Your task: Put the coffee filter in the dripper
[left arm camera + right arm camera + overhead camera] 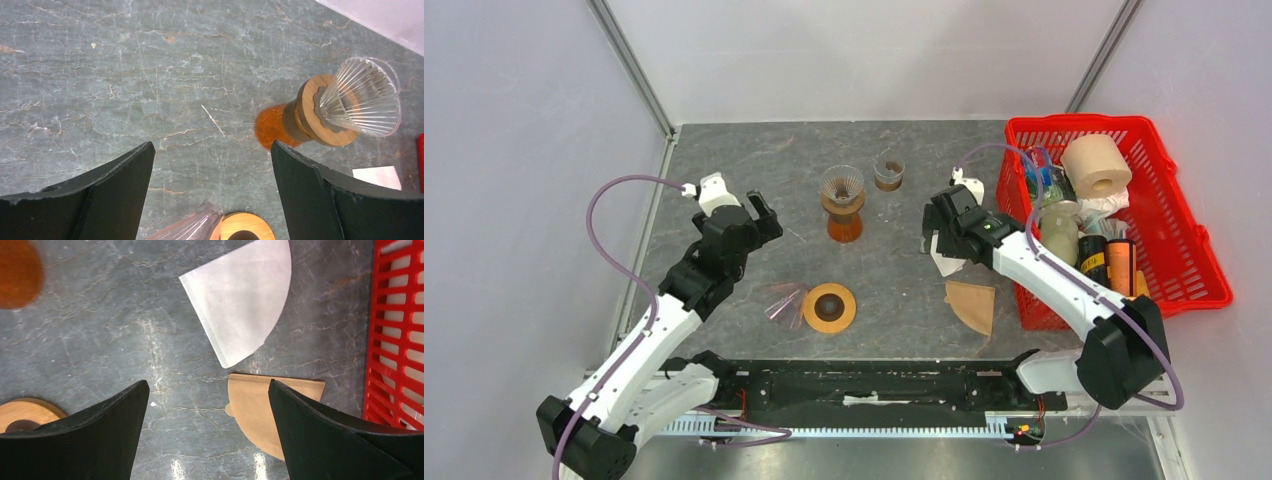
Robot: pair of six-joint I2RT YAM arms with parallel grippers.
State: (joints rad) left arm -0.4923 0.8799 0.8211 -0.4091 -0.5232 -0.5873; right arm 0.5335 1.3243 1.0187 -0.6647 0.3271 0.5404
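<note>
The left jaws stand wide open with nothing between them. They hang over bare grey worktop (125, 75), the two black fingers (115, 195) well apart. Just past the right-hand finger in the left wrist view stands the glass dripper (362, 97), ribbed and clear. It sits upright by its wooden collar (312, 117) on an amber glass carafe (270, 127), and nothing lies inside it. In the top view this dripper (842, 185) is in the middle of the worktop toward the far side, with a small glass cup (888, 172) just beside it.

The right jaws are also fully open and hold nothing. Below and ahead of them the white coffee filter (242, 305) lies flat on the worktop, touched by neither finger. From above, the arm hides part of it (944, 264). A brown coffee filter (265, 410) lies flat just beside its pointed corner, nearer the arm bases. I cannot tell whether the two papers touch.

A second dripper (784, 303) lies on its side near the front centre, its wooden ring (829, 307) facing up. A red basket (1194, 290) sits at the right edge, holding a toilet roll (1096, 165) and several containers.
</note>
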